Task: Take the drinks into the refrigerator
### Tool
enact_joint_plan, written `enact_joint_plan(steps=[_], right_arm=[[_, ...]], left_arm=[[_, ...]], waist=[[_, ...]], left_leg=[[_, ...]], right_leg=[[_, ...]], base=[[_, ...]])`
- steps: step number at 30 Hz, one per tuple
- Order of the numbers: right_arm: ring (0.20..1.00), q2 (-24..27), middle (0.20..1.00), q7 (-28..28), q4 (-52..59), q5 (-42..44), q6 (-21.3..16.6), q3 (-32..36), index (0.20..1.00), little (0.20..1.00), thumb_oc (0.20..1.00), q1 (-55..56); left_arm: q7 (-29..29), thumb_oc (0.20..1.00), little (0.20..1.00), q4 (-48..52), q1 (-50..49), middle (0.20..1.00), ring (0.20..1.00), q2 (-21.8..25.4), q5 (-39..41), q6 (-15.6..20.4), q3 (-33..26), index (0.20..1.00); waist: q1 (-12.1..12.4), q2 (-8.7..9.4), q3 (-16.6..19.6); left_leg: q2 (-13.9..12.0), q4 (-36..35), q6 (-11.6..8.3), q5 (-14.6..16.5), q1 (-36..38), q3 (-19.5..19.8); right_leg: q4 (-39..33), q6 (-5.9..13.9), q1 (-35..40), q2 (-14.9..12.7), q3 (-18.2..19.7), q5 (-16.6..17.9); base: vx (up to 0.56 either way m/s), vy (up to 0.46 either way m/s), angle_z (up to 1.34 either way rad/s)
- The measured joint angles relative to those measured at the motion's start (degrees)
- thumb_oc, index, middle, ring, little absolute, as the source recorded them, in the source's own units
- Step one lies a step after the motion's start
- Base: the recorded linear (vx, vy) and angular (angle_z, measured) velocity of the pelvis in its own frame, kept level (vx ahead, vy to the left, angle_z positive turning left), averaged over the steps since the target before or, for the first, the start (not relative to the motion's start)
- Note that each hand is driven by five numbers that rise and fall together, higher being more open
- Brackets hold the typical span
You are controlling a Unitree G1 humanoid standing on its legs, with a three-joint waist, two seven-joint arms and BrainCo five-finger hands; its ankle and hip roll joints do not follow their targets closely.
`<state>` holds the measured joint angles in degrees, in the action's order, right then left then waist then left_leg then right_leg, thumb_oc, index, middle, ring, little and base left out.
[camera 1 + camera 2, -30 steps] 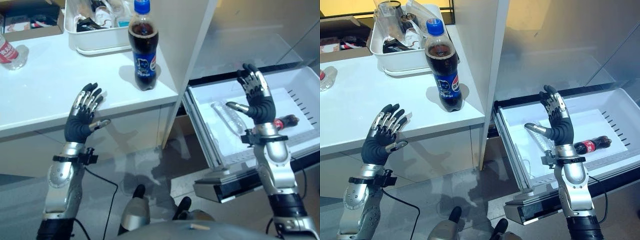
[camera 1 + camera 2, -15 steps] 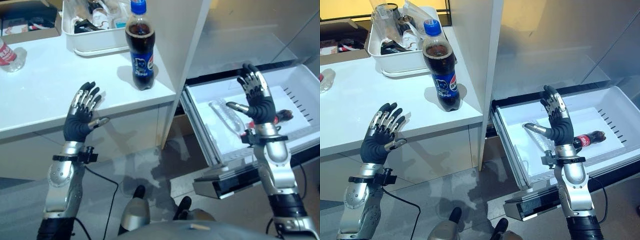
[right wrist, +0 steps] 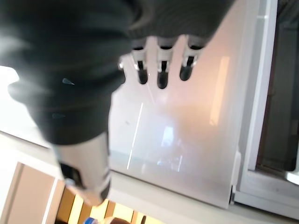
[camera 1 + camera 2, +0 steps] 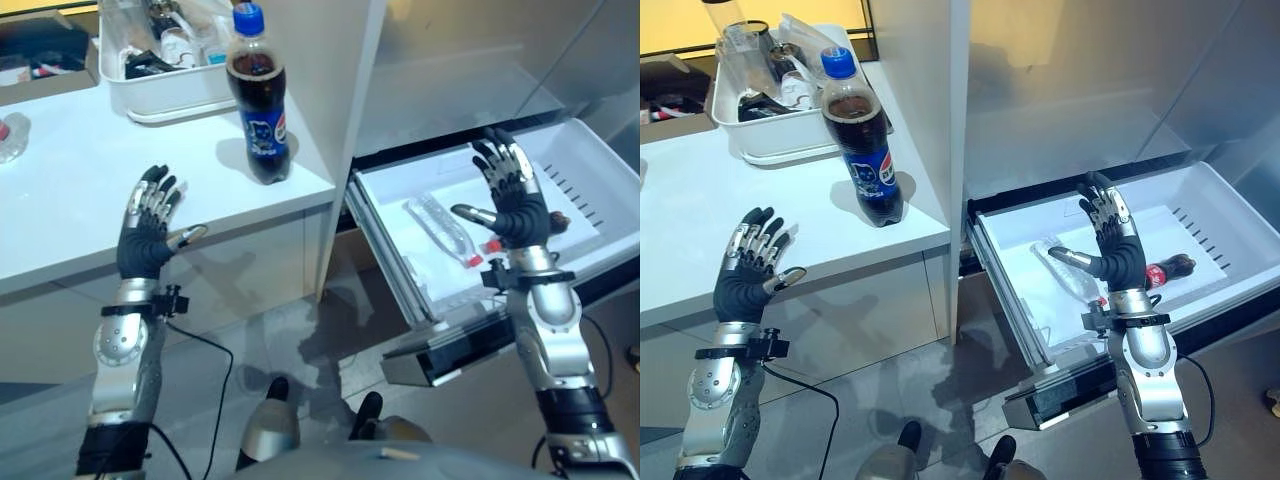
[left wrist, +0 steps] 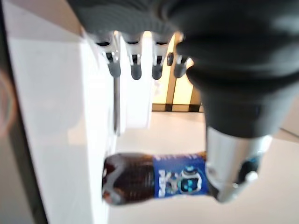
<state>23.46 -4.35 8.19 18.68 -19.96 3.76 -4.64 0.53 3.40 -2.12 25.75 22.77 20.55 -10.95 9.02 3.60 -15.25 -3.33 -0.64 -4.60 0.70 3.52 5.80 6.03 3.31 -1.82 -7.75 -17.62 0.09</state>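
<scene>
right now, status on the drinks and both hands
Left robot hand and right robot hand open, empty. Cola bottle upright on counter. Two bottles in open drawer. Path clear.

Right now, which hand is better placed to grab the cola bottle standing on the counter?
Left. The left hand is open beside the counter, below the upright cola bottle. The right hand is open over the pulled-out drawer.

Surface (image 4: 70,190), left: cola bottle (image 4: 258,98) upright near its right edge; tray (image 4: 160,92) of items behind it. Open drawer (image 4: 575,160), right: clear bottle (image 4: 441,229) lying inside, small cola bottle (image 4: 1165,269) lying further right.
</scene>
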Motion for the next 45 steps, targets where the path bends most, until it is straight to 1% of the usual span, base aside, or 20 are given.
enact_joint_plan(steps=[3,5,6,7,8,12,16,18,22,27,31,34,36,41,45], right_arm=[[1.000,0.00,1.000,-0.21,-0.05,0.07,0.10,-0.07,1.000,1.000,1.000,-0.19],[1.000,0.06,1.000,-0.52,-0.10,0.31,0.30,-0.20,1.000,1.000,1.000,-0.28],[1.000,0.08,1.000,-0.64,-0.10,0.51,0.31,-0.32,1.000,1.000,1.000,-0.29],[1.000,0.10,1.000,-0.97,-0.16,0.80,0.41,-0.65,1.000,1.000,1.000,-0.34],[1.000,0.14,1.000,-1.24,-0.26,1.21,0.51,-1.03,1.000,1.000,1.000,-0.39],[1.000,0.21,1.000,-1.80,-0.84,1.38,1.26,-2.83,1.000,1.000,1.000,-0.80],[1.000,0.28,1.000,-2.36,-1.45,1.77,1.35,-3.28,1.000,1.000,1.000,-0.87],[1.000,0.30,1.000,-2.53,-1.64,1.98,1.64,-3.34,1.000,1.000,1.000,-0.86],[1.000,0.33,1.000,-2.85,-1.75,2.27,1.81,-4.16,1.000,1.000,1.000,-0.90],[1.000,0.33,1.000,-3.42,-1.76,2.43,2.14,-4.43,1.000,1.000,1.000,-0.89],[1.000,0.33,1.000,-3.44,-1.76,2.82,2.33,-4.44,1.000,1.000,1.000,-0.89],[1.000,0.32,1.000,-3.56,-1.76,2.91,2.38,-4.44,1.000,1.000,1.000,-0.87],[1.000,0.31,1.000,-3.94,-1.73,3.49,2.39,-4.44,1.000,1.000,1.000,-0.87],[1.000,0.30,1.000,-4.01,-1.74,3.50,2.40,-4.46,1.000,1.000,1.000,-0.86],[1.000,0.25,1.000,-4.10,-1.73,3.51,2.43,-4.49,1.000,1.000,1.000,-0.86]], left_arm=[[-1.46,1.000,1.000,-0.88,1.83,1.000,1.000,0.66,-1.84,0.00,-1.40,1.000],[-2.03,1.000,1.000,-0.92,3.12,1.000,1.000,1.84,-2.02,0.00,-1.55,1.000],[-2.15,1.000,1.000,-1.00,3.47,1.000,1.000,2.33,-2.03,0.00,-1.57,1.000],[-2.35,1.000,1.000,-1.46,3.96,1.000,1.000,3.09,-2.03,0.00,-1.63,1.000],[-2.58,1.000,1.000,-1.99,4.08,1.000,1.000,3.60,-2.31,0.00,-1.63,1.000],[-3.47,1.000,1.000,-3.79,4.75,1.000,1.000,5.75,-3.89,0.00,-1.64,1.000],[-4.24,1.000,1.000,-5.23,4.89,1.000,1.000,8.74,-4.05,-0.09,-1.75,1.000],[-4.35,1.000,1.000,-5.23,4.94,1.000,1.000,9.28,-4.05,-0.09,-1.85,1.000],[-4.00,1.000,1.000,-6.84,5.61,1.000,1.000,9.28,-4.04,-0.11,-1.78,1.000],[-3.80,1.000,1.000,-9.61,7.15,1.000,1.000,9.26,-4.05,-1.18,-1.36,1.000],[-3.42,1.000,1.000,-10.14,7.27,1.000,1.000,9.23,-4.03,-1.19,-0.22,1.000],[-2.77,1.000,1.000,-12.58,7.28,1.000,1.000,9.17,-4.02,-1.64,0.93,1.000],[-2.57,1.000,1.000,-13.84,7.35,1.000,1.000,9.17,-4.00,-1.94,1.01,1.000],[-2.23,1.000,1.000,-14.72,7.46,1.000,1.000,9.16,-3.99,-2.44,1.96,1.000],[-2.17,1.000,1.000,-18.32,8.41,1.000,1.000,9.12,-4.00,-3.08,3.53,1.000]], waist=[[-0.06,0.05,0.37],[-0.85,0.06,0.44],[-0.85,0.05,0.57],[-1.17,-0.01,1.13],[-2.06,-0.07,1.65],[-1.92,-0.12,2.95],[-2.75,-0.16,3.06],[-2.80,-0.26,3.14],[-3.26,-0.38,3.56],[-3.52,-0.34,3.59],[-3.56,-0.32,3.60],[-3.49,-0.22,3.87],[-3.77,-0.12,4.54],[-4.27,-0.12,4.70],[-5.14,-0.10,4.82]], left_leg=[[-0.32,-0.01,-0.11,0.07,0.19,-1.13],[-0.48,-0.07,-0.23,0.18,0.79,-1.72],[-0.54,-0.06,-0.29,0.22,0.87,-1.93],[-0.63,-0.09,-0.31,0.24,0.89,-2.42],[-0.62,-0.16,-0.34,0.27,1.07,-2.66],[-1.17,-0.69,-0.52,0.40,2.02,-4.09],[-1.38,-0.86,-0.56,0.41,2.59,-5.04],[-1.41,-0.88,-0.59,0.43,2.81,-5.31],[-1.53,-0.94,-0.62,0.44,2.85,-5.78],[-1.47,-0.98,-0.63,0.43,2.94,-6.15],[-1.42,-1.04,-0.63,0.43,3.14,-6.42],[-1.37,-1.65,-0.62,0.42,3.97,-7.20],[-1.45,-1.88,-0.63,0.41,4.14,-7.57],[-1.48,-2.37,-0.62,0.41,5.01,-8.29],[-1.57,-2.74,-0.66,0.38,5.57,-8.76]], right_leg=[[0.00,-0.25,-0.53,0.44,1.30,0.40],[0.01,-0.37,-0.44,0.67,1.85,0.49],[-0.01,-0.42,-0.46,0.75,2.07,0.53],[-0.03,-0.46,-0.55,0.85,2.33,0.56],[-0.09,-0.49,-0.61,1.08,2.72,0.62],[-0.37,-0.80,-0.74,1.76,4.34,1.02],[-0.55,-1.03,-0.73,2.08,5.04,1.37],[-0.74,-1.06,-0.60,2.19,5.29,1.49],[-1.59,-1.12,-0.51,2.56,5.92,2.11],[-1.90,-1.10,-0.48,2.61,6.17,2.44],[-1.96,-1.09,-0.40,2.62,6.31,2.52],[-1.99,-1.12,-0.23,2.87,7.00,2.55],[-2.35,-1.12,-0.23,3.05,7.46,2.75],[-2.41,-1.10,0.07,3.30,7.82,2.77],[-2.49,-1.11,0.21,3.62,8.36,2.80]], base=[[0.02,0.012,-0.21],[0.03,0.012,-0.19],[0.05,0.021,-0.18],[0.04,0.020,-0.12],[0.04,0.020,-0.15],[0.01,0.018,-0.21],[0.01,0.007,-0.14],[0.01,0.005,-0.10],[0.01,0.009,-0.07],[0.00,0.008,-0.04],[0.00,0.005,-0.02],[0.01,0.009,-0.10],[0.00,0.011,-0.13],[0.00,0.003,-0.07],[0.00,-0.005,-0.05]])
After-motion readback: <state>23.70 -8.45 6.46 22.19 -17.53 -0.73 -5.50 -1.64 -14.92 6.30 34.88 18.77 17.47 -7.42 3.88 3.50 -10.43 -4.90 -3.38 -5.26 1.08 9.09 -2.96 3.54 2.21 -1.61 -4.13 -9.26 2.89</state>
